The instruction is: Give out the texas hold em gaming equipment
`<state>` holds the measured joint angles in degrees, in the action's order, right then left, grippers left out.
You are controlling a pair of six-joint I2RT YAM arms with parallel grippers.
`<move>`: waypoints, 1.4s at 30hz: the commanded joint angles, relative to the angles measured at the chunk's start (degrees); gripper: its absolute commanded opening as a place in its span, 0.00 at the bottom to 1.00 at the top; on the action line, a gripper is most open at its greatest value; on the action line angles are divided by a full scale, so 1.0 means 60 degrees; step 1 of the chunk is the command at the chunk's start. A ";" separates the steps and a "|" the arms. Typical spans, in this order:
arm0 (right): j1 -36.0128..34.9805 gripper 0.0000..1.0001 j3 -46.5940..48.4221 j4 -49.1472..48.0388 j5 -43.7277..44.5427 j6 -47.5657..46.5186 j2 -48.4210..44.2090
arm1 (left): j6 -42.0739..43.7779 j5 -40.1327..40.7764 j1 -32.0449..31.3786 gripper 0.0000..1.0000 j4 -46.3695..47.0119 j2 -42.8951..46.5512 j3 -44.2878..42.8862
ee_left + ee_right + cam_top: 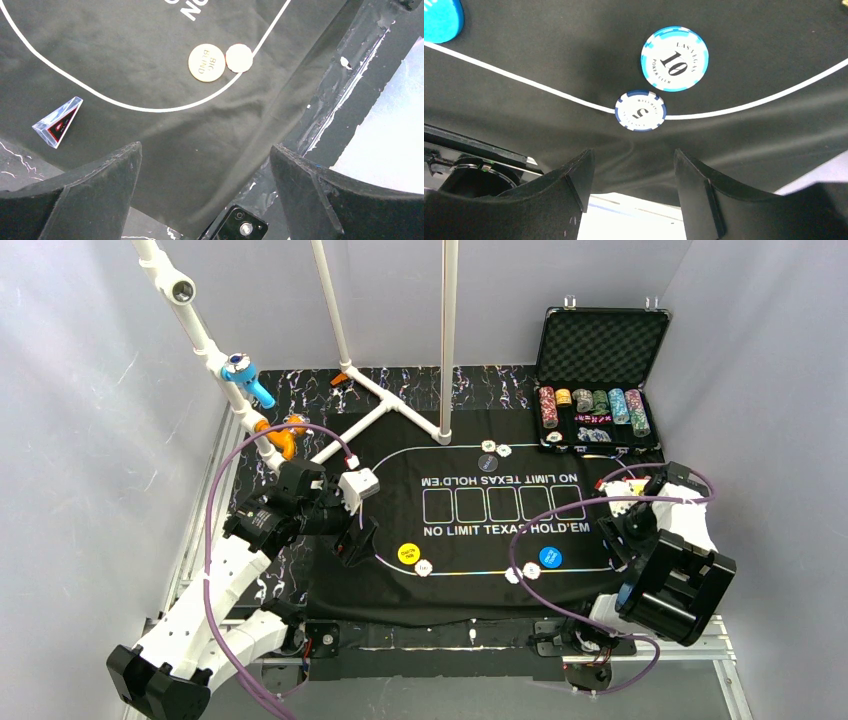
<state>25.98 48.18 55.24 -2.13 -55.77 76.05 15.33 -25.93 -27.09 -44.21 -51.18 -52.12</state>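
1. Saw the left gripper (pixel 205 150) spread wide and empty, lower left of the mat (pixel 470 590).
2. Counted yellow button (pixel 408 553) plus small chip (pixel 424 567) left of centre, blue button (pixel 550 557) right. Looked partly dealt, with chip stacks (pixel 590 405) waiting in the case (pixel 600 340), upper right.
3. Only read "BIG BLIND" off left wrist, and 10 chip (pixel 674 58) and 5 chip (pixel 640 110) off right wrist.
4. Found the right gripper (pixel 634 155) parted, gripping nothing.

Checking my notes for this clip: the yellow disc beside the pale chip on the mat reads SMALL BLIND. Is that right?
Not quite. The yellow disc beside the pale chip reads BIG BLIND, not SMALL BLIND. The left wrist view shows the lettering clearly.
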 commanded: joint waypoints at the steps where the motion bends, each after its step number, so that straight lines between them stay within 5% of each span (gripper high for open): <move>1: 0.0493 0.67 -0.0206 -0.0258 -0.0820 -0.0825 0.0198 | 0.0068 -0.0070 0.0046 0.99 -0.0264 0.0081 -0.0066; 28: 0.0707 0.59 -0.1685 -0.2342 -0.0650 -0.1375 0.0549 | 0.0054 -0.0065 0.0049 0.99 -0.0249 -0.0190 -0.0175; 42: 0.0709 0.36 -0.1338 -0.1932 -0.0669 -0.1477 0.0432 | 0.0050 -0.0061 0.0056 0.99 -0.0254 -0.0175 -0.0176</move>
<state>29.93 40.23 43.18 -6.26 -61.73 77.93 15.40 -25.93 -27.09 -44.42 -52.58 -52.12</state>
